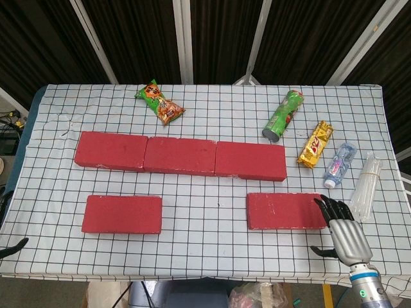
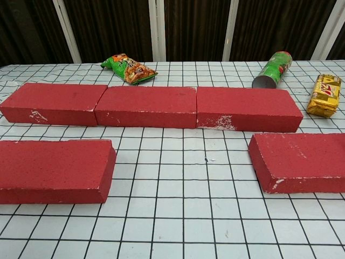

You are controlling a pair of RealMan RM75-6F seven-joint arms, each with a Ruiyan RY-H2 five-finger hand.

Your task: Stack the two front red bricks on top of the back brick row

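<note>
Three red bricks form the back row (image 1: 180,156), also seen in the chest view as the back row (image 2: 145,105). The front left brick (image 1: 122,214) (image 2: 54,170) lies flat near the table's front. The front right brick (image 1: 286,210) (image 2: 299,161) lies flat too. My right hand (image 1: 343,232) hovers at that brick's right end, fingers (image 1: 324,206) spread, tips at the brick's edge, holding nothing. Only a dark fingertip of my left hand (image 1: 13,246) shows at the left border. Neither hand appears in the chest view.
A green snack bag (image 1: 160,102) lies behind the row. At the right lie a green can (image 1: 282,115), a yellow snack bar (image 1: 315,144), a small water bottle (image 1: 338,165) and a clear plastic bundle (image 1: 364,186) next to my right hand.
</note>
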